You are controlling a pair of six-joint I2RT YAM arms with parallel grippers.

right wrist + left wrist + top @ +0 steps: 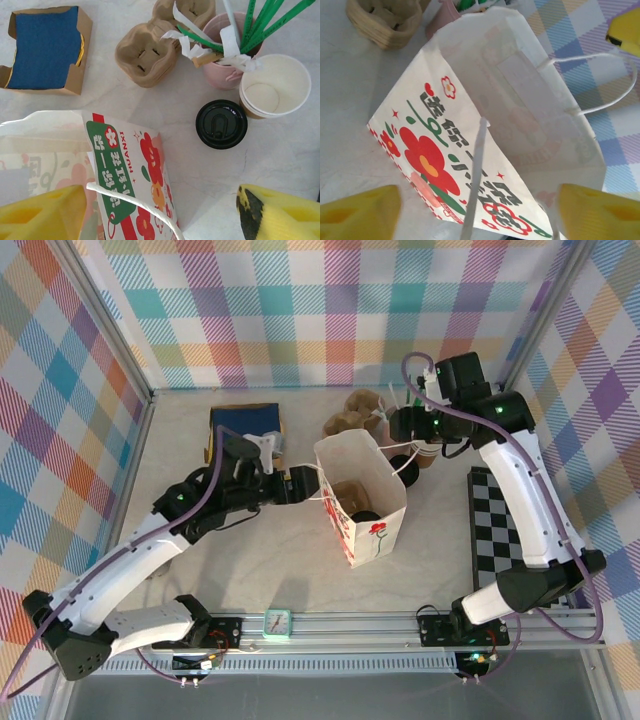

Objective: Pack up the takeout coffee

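You're near the end, by my read. In the top view the bag (378, 538) stands open mid-bench (250, 570). Down inside it sits a brown shape w/ a round black top. That's prob. the takeout coffee (365, 519), though the look into the bag is small and dim, so don't take it as certain. If it is, the loading's done. What's left is getting hold of both handles and finishing w/ the bag.

Left fingers (308, 486): at the bag's left rim. The left wrist view shows them spread wide, w/ the near handle (475, 175) running up btw. them and touching neither pad. They're pinching nothing.

Right fingers (403, 466): at the opposite rim, also spread. In the right wrist view the cord handle (132, 200) loops btw. them, not pinched either.

Leave the rest of the bench stock alone, it's all outside the bag:
- loose black lid (221, 124), just beside the stack of unlidded cups (275, 85)
- pink cup (227, 75) of green sticks, behind the lid
- brown carriers (147, 55), near the pink cup
- card box (45, 47) w/ a blue pad, well apart to the left

Watch the grip. The bag is thin paper, so an uneven pull on one handle could prob. tip it, coffee and all. You'd want both sides pinched before anything lifts.
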